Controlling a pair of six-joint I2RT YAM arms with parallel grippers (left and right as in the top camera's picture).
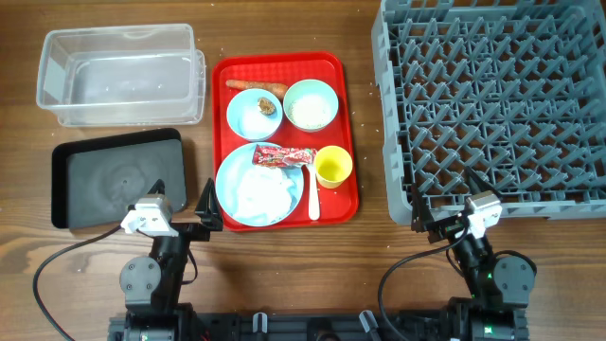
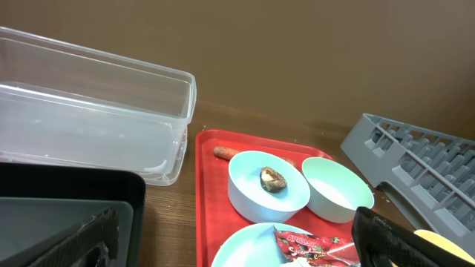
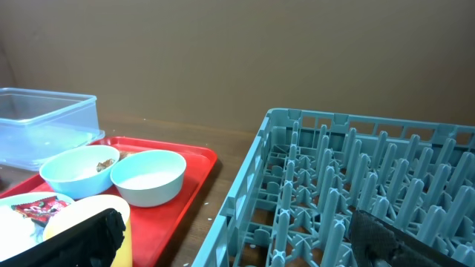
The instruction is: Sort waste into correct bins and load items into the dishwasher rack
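On the red serving tray (image 1: 346,114) a pale-blue plate (image 1: 230,180) holds a crumpled white napkin (image 1: 262,190) and a red snack wrapper (image 1: 282,155). A blue bowl (image 1: 248,118) holds a brown food lump (image 1: 268,106). A mint bowl (image 1: 311,104) holds rice-like grains. An orange carrot (image 1: 256,86), a yellow cup (image 1: 332,167) and a white spoon (image 1: 313,194) also lie on the tray. The clear tub (image 1: 118,76) and the black tray (image 1: 114,175) are at the left, the grey rack (image 1: 497,104) at the right. My left gripper (image 1: 182,201) is open and empty by the black tray. My right gripper (image 1: 443,199) is open and empty at the rack's near edge.
The left wrist view shows the tub (image 2: 96,111), black tray (image 2: 74,185), carrot (image 2: 226,153), blue bowl (image 2: 249,194) and wrapper (image 2: 304,243) ahead. The right wrist view shows the rack (image 3: 356,170), mint bowl (image 3: 152,178) and yellow cup (image 3: 74,213).
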